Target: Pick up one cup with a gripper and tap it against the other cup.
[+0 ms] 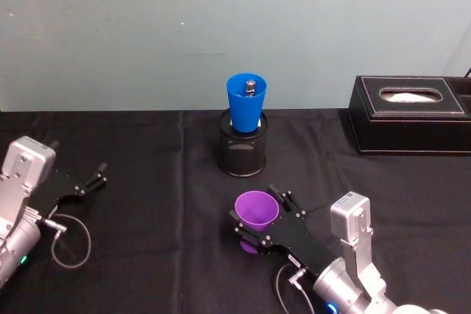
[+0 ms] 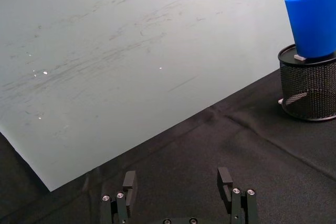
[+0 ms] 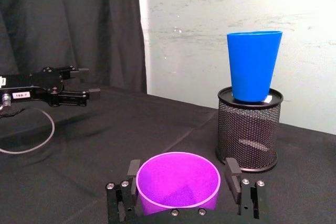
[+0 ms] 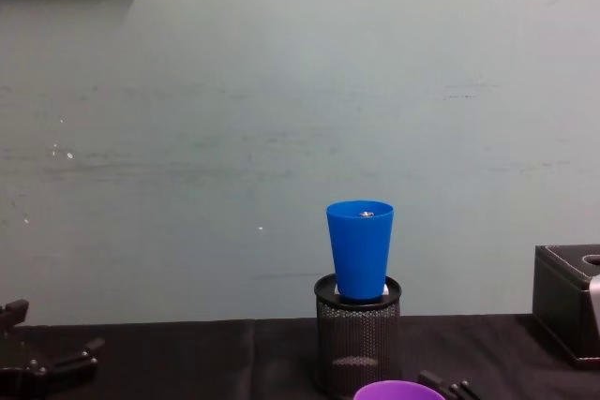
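Purple tumbler (image 3: 177, 182) stands between the jaws of the right gripper (image 3: 181, 182), which are wide apart on both sides of it; contact with the cup cannot be judged. Its base is hidden. Blue tumbler (image 1: 246, 102) sits upright on top of the black wire-mesh pen holder (image 1: 242, 151). Left gripper (image 1: 96, 179) rests far left, jaws apart, empty
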Robot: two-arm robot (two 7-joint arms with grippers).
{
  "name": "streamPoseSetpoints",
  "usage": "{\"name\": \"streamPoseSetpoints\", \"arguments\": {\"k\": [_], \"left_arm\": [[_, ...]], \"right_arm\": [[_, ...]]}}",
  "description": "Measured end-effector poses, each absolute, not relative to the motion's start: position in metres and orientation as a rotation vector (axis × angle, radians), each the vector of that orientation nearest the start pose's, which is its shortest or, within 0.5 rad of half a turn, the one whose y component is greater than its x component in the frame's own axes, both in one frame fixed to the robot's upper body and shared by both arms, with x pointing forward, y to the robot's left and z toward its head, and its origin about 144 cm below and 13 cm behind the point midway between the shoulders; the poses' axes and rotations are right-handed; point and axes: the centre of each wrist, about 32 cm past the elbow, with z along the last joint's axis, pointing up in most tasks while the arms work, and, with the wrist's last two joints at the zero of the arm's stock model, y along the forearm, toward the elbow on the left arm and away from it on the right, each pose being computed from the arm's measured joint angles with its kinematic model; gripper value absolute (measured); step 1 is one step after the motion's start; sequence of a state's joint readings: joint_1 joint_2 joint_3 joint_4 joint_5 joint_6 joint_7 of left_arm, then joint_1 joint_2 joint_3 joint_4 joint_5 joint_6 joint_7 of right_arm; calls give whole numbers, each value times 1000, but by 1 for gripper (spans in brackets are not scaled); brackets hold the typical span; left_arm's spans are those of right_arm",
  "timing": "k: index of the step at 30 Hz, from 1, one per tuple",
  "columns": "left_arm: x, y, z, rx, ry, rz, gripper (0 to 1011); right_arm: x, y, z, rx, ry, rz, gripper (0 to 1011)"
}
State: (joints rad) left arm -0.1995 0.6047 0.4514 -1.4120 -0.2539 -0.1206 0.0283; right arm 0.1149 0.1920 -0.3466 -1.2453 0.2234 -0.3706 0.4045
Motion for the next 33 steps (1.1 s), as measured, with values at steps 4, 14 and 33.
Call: {"name": "streamPoseSetpoints", "arguments": {"k": [4,14,33], "left_arm": [[489,310,1140,304,-285,1248,1000],[489,310,1140,304,-285,1248,1000],[489,310,1140,304,-285,1248,1000]], "right_arm": [[466,-199,1076,83,-97,-893,1002],[461,-197,1106,155,-146,-896,1003],[454,-229,1120,178,-131,-1158,1002]]}}
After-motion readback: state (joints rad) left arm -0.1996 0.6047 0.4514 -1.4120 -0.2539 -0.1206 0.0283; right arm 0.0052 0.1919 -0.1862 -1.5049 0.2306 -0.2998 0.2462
